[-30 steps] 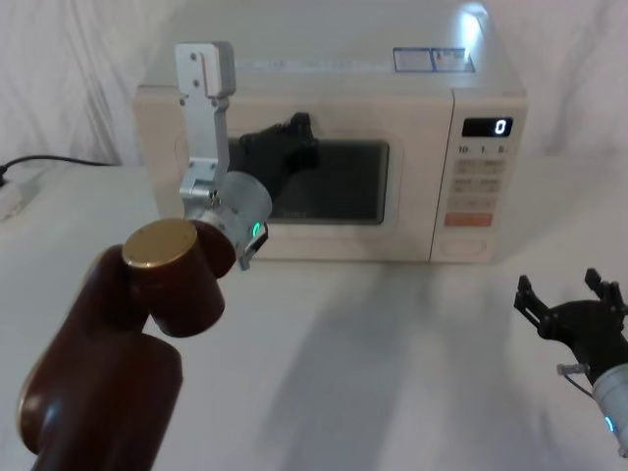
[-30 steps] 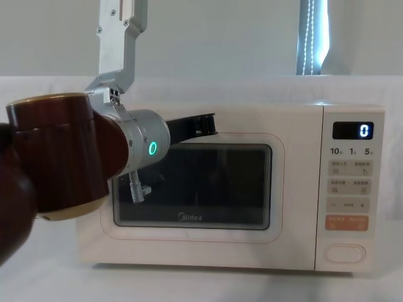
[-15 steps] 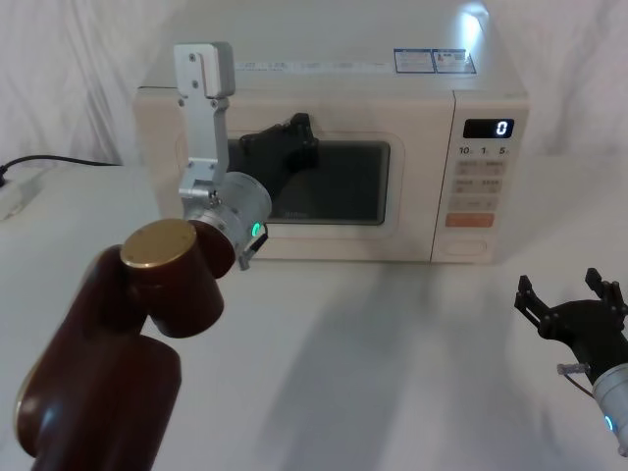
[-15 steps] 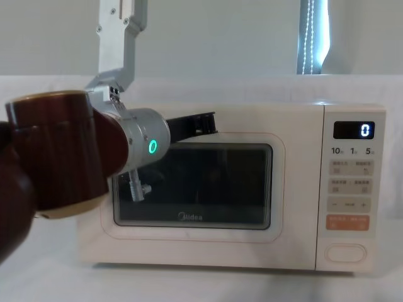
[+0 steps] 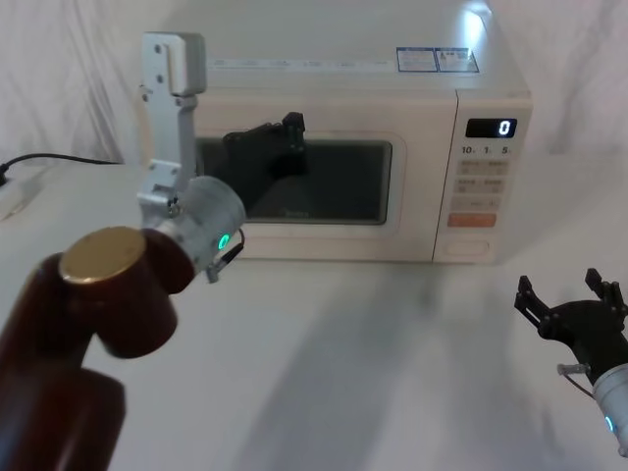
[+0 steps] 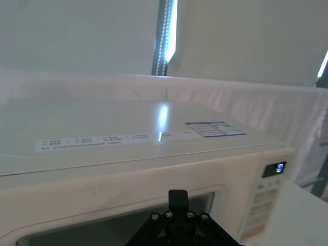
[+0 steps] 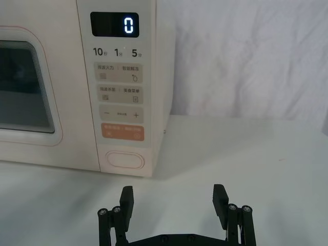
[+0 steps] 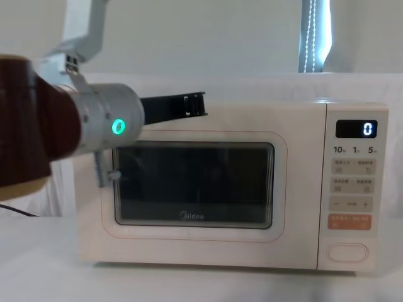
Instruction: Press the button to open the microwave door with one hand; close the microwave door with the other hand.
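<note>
Straight ahead of the right gripper (image 7: 173, 204), low on the microwave's control panel (image 7: 118, 77), sits the button (image 7: 125, 160), a plain cream oblong with rounded ends just under the orange key (image 7: 122, 132). That gripper hovers over the white table (image 7: 256, 154), well short of the button, its two black fingers (image 7: 126, 201) spread wide apart and holding nothing. Above the orange key come the small printed keys and, at the top, the dark display (image 7: 115, 24) showing 0. To the gripper's left lies the microwave door (image 8: 194, 186), flush with the cream body and shut, its dark rounded window (image 8: 194, 183) ringed by a thin pink line, with the Midea logo (image 8: 191, 216) low on the glass. The left gripper (image 8: 194, 104) is raised in front of the door's upper edge, near the middle of the microwave's width, on its silver wrist section with a green ring light (image 8: 117, 126); its jaws are closed, and whether it touches the door cannot be told. From the left wrist view the gripper's black tip (image 6: 178, 197) stands before the top rim of the window, with the microwave's flat top (image 6: 102, 128) and its label (image 6: 215, 128) beyond.
</note>
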